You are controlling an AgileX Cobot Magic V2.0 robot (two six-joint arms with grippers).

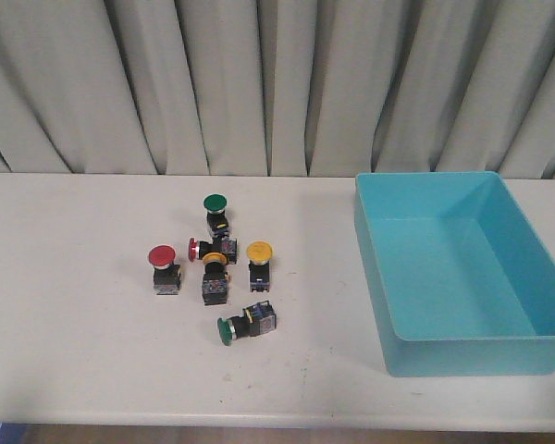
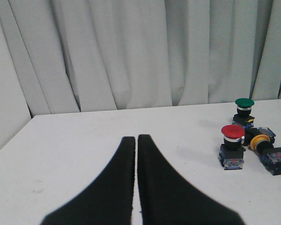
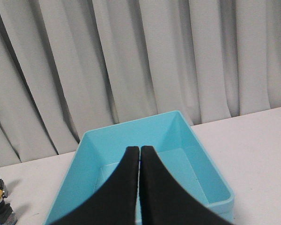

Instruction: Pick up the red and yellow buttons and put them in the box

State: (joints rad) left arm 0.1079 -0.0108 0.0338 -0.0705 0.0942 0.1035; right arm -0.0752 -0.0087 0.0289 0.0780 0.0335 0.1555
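With both the left gripper [image 2: 136, 138] and right gripper [image 3: 139, 149] closed and empty, the rigid, light, top-heavy red button [image 1: 164, 268] stands at nine o'clock of the turquoise box [image 1: 462, 345], best pinched across its black body.

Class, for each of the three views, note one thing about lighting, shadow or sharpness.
Front view: even, soft light; the buttons cast only faint shadows on the table. Left wrist view: the near black fingers look soft-edged, the red button fairly crisp. Right wrist view: the box is evenly lit without glare, its fingers featureless black.
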